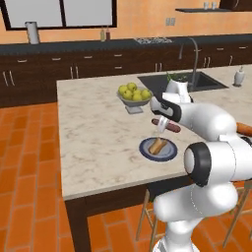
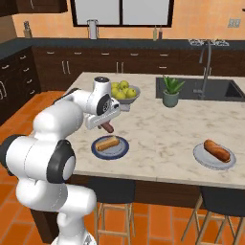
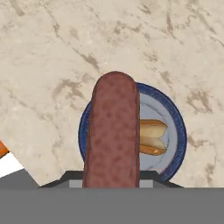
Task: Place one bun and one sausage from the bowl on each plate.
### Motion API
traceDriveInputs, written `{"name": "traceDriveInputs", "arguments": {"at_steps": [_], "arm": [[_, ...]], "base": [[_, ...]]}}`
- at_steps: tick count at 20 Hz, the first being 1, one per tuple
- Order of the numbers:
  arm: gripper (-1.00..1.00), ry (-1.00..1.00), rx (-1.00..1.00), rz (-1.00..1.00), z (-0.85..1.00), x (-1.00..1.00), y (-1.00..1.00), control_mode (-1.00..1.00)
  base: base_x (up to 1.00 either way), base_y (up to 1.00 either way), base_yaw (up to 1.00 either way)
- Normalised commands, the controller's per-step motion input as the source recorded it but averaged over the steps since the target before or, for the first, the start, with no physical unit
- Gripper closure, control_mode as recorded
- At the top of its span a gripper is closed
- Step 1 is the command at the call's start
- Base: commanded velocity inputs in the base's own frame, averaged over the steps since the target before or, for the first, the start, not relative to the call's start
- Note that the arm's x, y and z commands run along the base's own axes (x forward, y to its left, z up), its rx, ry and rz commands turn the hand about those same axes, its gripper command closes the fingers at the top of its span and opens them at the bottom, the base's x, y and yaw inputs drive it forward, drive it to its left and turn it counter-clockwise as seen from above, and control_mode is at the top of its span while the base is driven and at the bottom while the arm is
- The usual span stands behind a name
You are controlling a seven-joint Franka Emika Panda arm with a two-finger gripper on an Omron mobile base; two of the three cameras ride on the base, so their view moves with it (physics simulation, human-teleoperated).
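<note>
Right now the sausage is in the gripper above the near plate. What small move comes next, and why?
Probably turn the hand and shift it while lowering. The gripper is shut on the sausage, which hangs above the plate that already holds a bun. In the hand view the sausage crosses over the bun, hiding part of it.

Grey fruit bowl (image 1: 133, 100) w/ yellow-green fruit, potted plant (image 2: 171, 92) nr sink (image 2: 217, 89), marble counter (image 1: 93, 133).

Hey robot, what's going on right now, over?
Hand shut on reddish-brown sausage, above the marble counter. Under it, near blue-rimmed plate already has a tan bun. Far light grey plate holds another bun. Nothing in the way.
</note>
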Motion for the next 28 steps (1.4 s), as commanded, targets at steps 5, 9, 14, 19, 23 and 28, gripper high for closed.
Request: {"name": "traceDriveInputs", "arguments": {"at_steps": [5,9,14,19,23,28], "arm": [[1.0,0.01,0.03,0.09,-0.05,0.41,-0.2,-1.0],[1.0,0.0,0.0,0.3,-0.31,-0.04,-0.44,-1.0],[1.0,0.0,-0.01,0.48,-0.25,-0.29,-0.01,-1.0],[1.0,-0.05,-0.01,0.46,-0.26,-0.42,-0.11,-1.0],[1.0,-0.06,0.0,0.39,-0.24,-0.32,-0.15,-1.0],[1.0,-0.01,0.0,0.37,-0.46,0.03,-0.11,-1.0]], "base": [[0.12,0.09,0.0],[0.0,0.0,0.0],[0.0,0.0,0.0],[0.0,0.0,0.0],[0.0,0.0,0.0],[0.0,0.0,0.0]]}}
